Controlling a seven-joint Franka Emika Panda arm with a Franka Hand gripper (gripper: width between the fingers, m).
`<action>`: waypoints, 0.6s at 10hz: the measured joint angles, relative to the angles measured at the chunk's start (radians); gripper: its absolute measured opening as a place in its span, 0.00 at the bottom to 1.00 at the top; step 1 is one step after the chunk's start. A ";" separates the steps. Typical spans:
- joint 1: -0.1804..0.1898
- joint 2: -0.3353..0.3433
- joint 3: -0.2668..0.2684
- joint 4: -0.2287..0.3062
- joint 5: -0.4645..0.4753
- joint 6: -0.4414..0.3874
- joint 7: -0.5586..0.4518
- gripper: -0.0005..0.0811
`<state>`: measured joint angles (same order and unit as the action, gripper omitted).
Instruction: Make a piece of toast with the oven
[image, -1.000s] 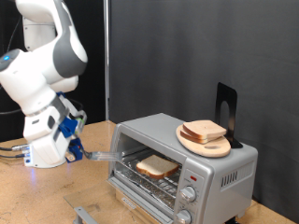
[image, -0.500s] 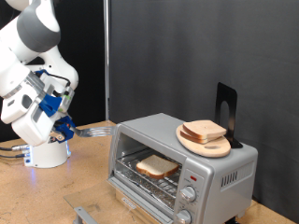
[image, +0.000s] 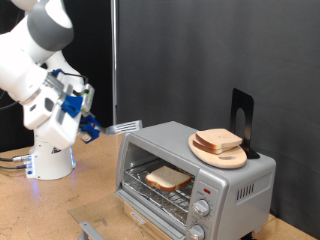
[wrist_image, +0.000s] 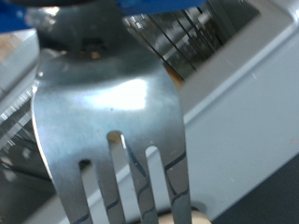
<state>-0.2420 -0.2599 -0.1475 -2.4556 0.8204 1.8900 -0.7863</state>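
Gripper (image: 100, 126) with fork (image: 124, 128) has risen from the oven (image: 195, 175) mouth, moved slightly to the exterior view's right, and now sits above the oven's top left corner, fork level.

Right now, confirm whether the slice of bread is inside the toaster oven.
Yes, the slice of bread lies on the wire rack inside the open toaster oven.

I see a silver-grey oven (image: 200, 178) holding pale, tan-crusted toast (image: 168, 178), and what looks like a shiny steel fork (wrist_image: 117, 131) at my blue-trimmed gripper (image: 95, 126).
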 joint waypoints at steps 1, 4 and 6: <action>0.013 -0.025 0.027 -0.022 0.017 0.027 0.002 0.59; 0.056 -0.096 0.124 -0.090 0.084 0.134 0.038 0.59; 0.085 -0.128 0.179 -0.110 0.116 0.147 0.099 0.59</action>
<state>-0.1569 -0.3882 0.0317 -2.5654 0.9365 2.0366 -0.6871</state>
